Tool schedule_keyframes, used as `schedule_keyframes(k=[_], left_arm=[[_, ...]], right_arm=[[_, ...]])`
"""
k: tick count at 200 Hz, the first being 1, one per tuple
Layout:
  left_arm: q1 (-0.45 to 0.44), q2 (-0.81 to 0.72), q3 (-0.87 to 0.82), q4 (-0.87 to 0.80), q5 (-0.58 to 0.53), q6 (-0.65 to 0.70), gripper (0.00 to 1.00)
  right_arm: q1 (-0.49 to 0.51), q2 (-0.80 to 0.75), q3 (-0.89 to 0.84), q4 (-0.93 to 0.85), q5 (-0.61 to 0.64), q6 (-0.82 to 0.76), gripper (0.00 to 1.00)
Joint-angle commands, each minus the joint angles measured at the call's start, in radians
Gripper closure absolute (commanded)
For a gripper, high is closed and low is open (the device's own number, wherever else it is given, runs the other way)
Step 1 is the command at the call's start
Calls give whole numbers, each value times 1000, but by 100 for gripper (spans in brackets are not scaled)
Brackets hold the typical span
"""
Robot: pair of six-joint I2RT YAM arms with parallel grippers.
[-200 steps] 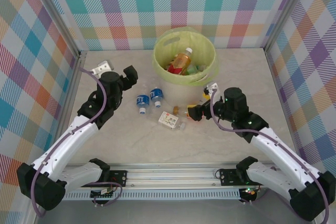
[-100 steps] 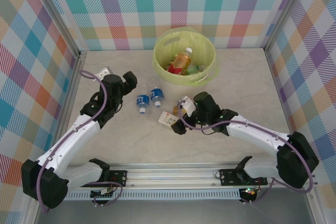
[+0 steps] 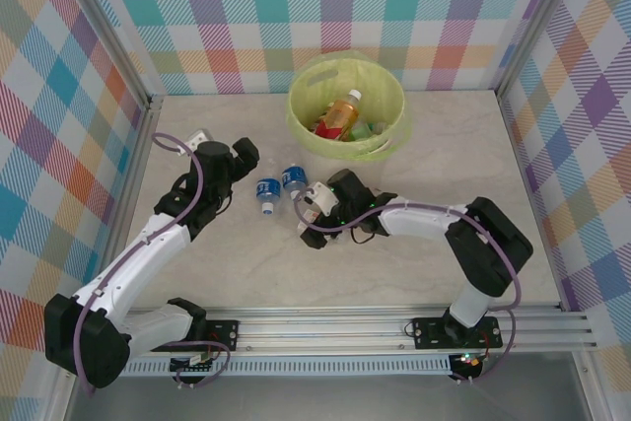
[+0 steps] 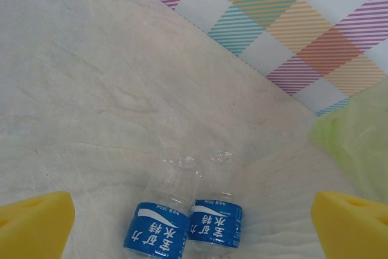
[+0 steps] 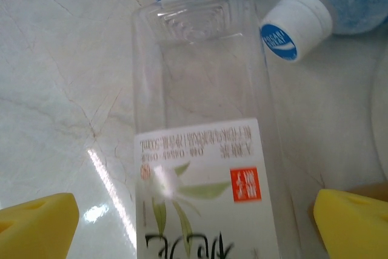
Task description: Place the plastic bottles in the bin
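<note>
Right gripper (image 5: 194, 218) stood wide, astride clear white-labelled bottle (image 5: 200, 150) lying on table (image 3: 246, 263) | left gripper (image 4: 194, 218) stood wide, empty, near two blue-labelled bottles (image 4: 159, 235) lying side by side | bin (image 3: 345, 151) sat beyond, other bottles (image 3: 342, 110) inside.

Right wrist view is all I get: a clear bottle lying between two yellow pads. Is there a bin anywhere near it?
Observer: Yes. The top view shows the bin farther back on the table, beyond the right hand.
Operator: Is anything in it already?
Observer: An orange-labelled bottle with a white cap lies on top of other colourful pieces.
Operator: And the other arm?
Observer: The left hand is open, just left of two blue-labelled bottles lying side by side.
</note>
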State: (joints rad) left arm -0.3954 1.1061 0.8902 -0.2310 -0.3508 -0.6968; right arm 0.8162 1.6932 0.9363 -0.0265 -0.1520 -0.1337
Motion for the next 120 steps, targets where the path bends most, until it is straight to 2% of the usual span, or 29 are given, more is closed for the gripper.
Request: schedule_keyframes(k=[1,69,97,120], left_arm=[[21,-31,-24,9,2,-21,0],[44,-27,-36,10,38,-29,0],[49,-20,-36,10,47,-32,0],[52,-15,-34,12,59,-32,0]], right_arm=[[27,49,38,-6,38,-78,0],[74,163,89,-7,134,-98,3],[81,179,93,10,171,-98,10],[86,172,99,17,206,-103,21]])
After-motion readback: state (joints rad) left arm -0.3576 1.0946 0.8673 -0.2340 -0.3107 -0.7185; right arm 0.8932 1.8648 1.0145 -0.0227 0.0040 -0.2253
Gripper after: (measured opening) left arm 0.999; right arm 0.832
